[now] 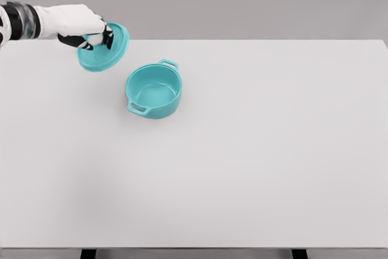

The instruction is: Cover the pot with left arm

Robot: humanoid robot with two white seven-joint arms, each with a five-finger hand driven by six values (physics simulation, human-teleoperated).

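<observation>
Here, most of the frame is filled by a table (254,168), a broad, flat, matte slab of pale grey-white with straight edges; two short dark supports can be seen under its front edge at the bottom of the frame. Behind it, a plain grey wall runs across the top.

Left of centre, in the upper half of the frame, a pot (154,91) is set upright on the table. It is round and fairly shallow, in a smooth, slightly glossy turquoise, with two small loop handles on opposite sides of the rim. Its inside is open and nothing is seen in it.

At the upper left, a round lid (97,54) of the same turquoise is held tilted above the table's far edge, up and to the left of the pot and apart from it. A raised concentric ring is visible on its face.

The lid is gripped by the left hand (85,30), white with dark fingers (108,36) curled and pinching the lid at its middle.
</observation>
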